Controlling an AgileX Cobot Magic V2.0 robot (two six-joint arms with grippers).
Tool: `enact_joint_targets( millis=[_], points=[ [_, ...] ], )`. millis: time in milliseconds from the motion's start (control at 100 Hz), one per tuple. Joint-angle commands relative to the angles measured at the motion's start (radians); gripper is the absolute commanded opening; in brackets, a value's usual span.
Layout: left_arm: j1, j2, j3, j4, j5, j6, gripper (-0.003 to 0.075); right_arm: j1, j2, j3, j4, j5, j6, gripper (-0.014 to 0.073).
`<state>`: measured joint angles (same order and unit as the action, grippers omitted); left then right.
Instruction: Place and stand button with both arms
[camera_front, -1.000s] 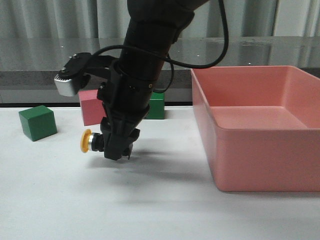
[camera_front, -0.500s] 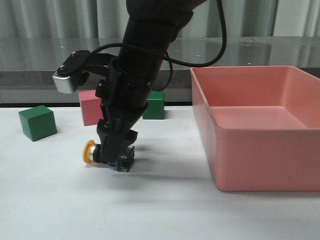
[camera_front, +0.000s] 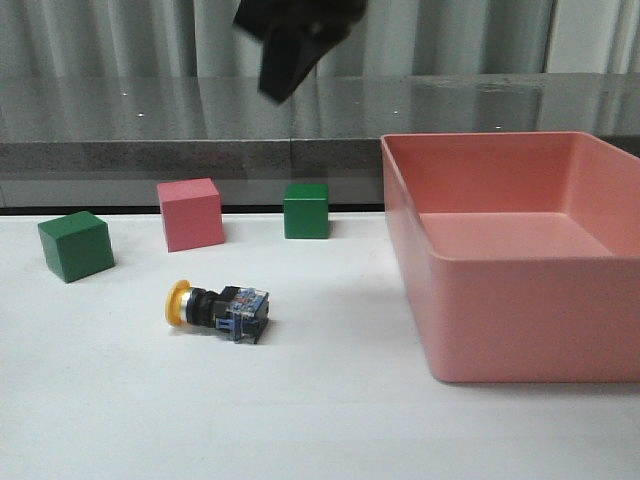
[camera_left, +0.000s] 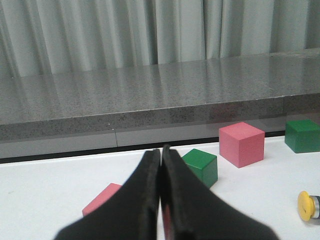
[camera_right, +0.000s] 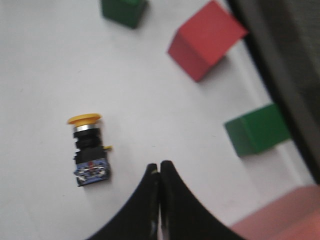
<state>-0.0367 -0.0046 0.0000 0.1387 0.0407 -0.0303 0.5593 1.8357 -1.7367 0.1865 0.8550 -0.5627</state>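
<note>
Your button (camera_front: 218, 309) lies on its side, cap pointing left, untouched. Both grippers (camera_left: 160, 200) (camera_right: 159, 200) are pinched closed, holding nothing; right one probably raised high.

A white counter (camera_front: 330, 420) fills the foreground under soft, even light. Behind it runs a speckled grey stone ledge (camera_front: 150, 120) with a glossy top, and beyond that hang pale grey pleated curtains (camera_left: 100, 35), possibly covering a window.

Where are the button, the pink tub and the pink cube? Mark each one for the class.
button (camera_front: 218, 309), front view: on its black body, lying on its side.
pink tub (camera_front: 520, 320), front view: on its front wall.
pink cube (camera_front: 190, 215), front view: on its front face.
</note>
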Motion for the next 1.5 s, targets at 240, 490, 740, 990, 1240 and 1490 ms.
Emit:
enact_joint_targets(
  millis=[240,490,740,990,1240,1490],
  points=[
    [-0.001,-0.031,0.045,-0.011,-0.078,-0.006,-0.0020,-0.284,-0.476,0.266,0.009,-0.180,0.179,-0.0076],
    [-0.001,-0.031,0.045,-0.011,-0.078,-0.006,-0.0020,-0.431,-0.906,0.774,0.009,-0.438,0.274,-0.0076],
    [-0.001,-0.031,0.045,-0.011,-0.078,-0.006,-0.0020,-0.457,-1.363,1.184,0.009,-0.579,0.277,-0.0076],
    [-0.001,-0.031,0.045,-0.011,-0.078,-0.006,-0.0020,-0.457,-1.682,1.407,0.009,-0.586,0.277,-0.0076],
    [-0.001,-0.031,0.042,-0.041,-0.152,-0.006,-0.0020,-0.457,-1.698,1.414,0.009,-0.591,0.277,-0.0076],
    [-0.001,0.103,-0.267,-0.173,0.122,-0.014,-0.0020,-0.457,-1.698,1.414,0.009,-0.593,0.277,-0.0076]
  ],
)
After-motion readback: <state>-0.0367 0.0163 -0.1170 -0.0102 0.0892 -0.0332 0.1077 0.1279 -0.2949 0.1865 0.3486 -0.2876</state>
